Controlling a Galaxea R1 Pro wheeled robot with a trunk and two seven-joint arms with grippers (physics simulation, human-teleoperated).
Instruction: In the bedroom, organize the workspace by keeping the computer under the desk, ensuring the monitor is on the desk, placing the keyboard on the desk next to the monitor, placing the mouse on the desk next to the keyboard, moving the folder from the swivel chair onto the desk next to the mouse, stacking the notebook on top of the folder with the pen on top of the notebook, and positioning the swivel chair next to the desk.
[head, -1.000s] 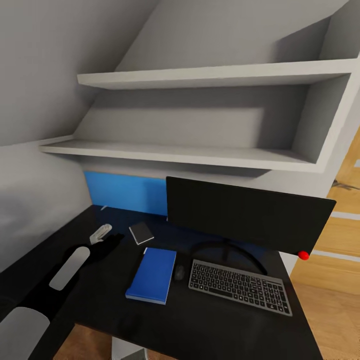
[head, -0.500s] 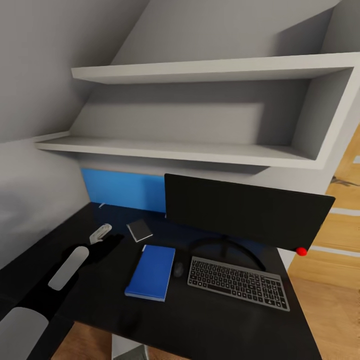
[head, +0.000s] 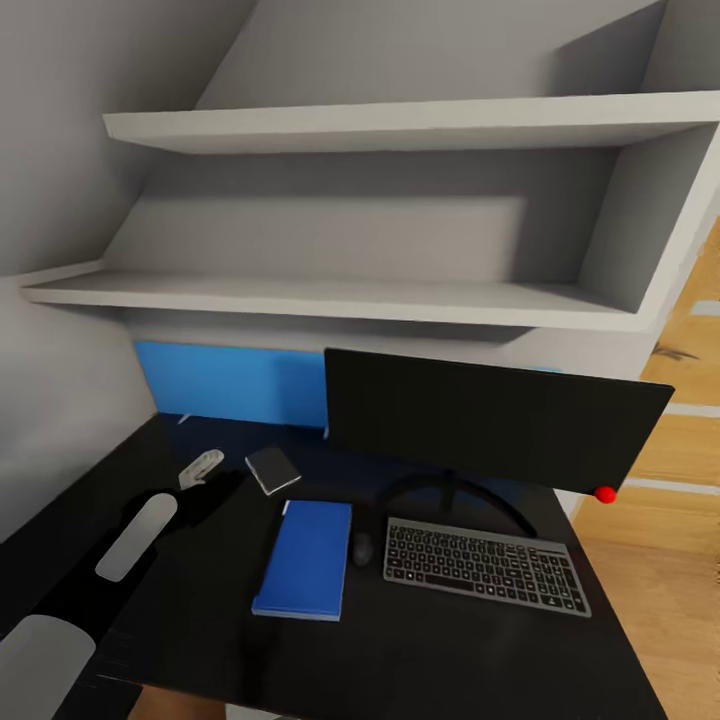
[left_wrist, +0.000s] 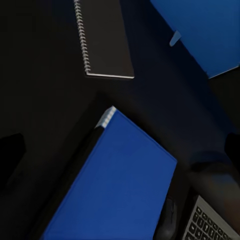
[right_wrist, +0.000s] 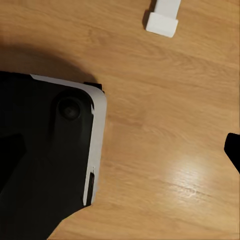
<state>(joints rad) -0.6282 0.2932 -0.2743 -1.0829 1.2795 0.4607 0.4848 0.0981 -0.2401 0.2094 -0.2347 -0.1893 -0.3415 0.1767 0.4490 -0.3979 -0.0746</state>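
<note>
My left gripper (head: 215, 487) hovers over the bench (head: 420, 650); jaw state unreadable. Just beyond it: notebook (head: 273, 469), not yet stacked. Beside it: folder (head: 304, 559), then mouse (head: 361, 547), keyboard (head: 484, 565), monitor (head: 490, 420), all placed. Pen not identified.
</note>
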